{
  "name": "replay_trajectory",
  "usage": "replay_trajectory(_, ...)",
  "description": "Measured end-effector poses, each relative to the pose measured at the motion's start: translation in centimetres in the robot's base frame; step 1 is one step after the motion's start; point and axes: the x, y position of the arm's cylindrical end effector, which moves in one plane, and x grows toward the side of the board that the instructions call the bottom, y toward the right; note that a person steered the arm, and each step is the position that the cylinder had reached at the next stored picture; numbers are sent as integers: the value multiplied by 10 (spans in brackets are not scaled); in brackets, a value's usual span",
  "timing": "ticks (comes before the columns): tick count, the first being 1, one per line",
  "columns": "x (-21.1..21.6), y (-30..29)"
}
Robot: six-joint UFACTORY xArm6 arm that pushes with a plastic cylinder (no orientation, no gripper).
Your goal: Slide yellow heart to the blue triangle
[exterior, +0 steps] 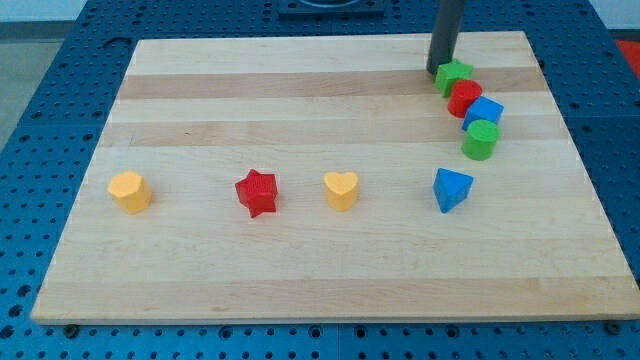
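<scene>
The yellow heart (341,190) lies on the wooden board (300,100) a little right of the middle. The blue triangle (451,189) lies to its right, about a hundred pixels away, with bare board between them. My tip (441,70) stands near the view's top right, just left of the green star (455,76), far above both the heart and the triangle.
A curved row runs down from the green star: a red cylinder (464,98), a blue cube (484,114), a green cylinder (480,140). A red star (257,193) lies left of the heart. A yellow hexagon-like block (130,191) lies at the far left.
</scene>
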Motion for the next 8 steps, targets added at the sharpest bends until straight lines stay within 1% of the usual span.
replay_trajectory(1, 0, 8)
replay_trajectory(2, -6, -1)
replay_trajectory(3, -11, -49)
replay_trajectory(4, -7, -99)
replay_trajectory(5, -3, -122)
replay_trajectory(7, -3, -123)
replay_trajectory(8, 16, -145)
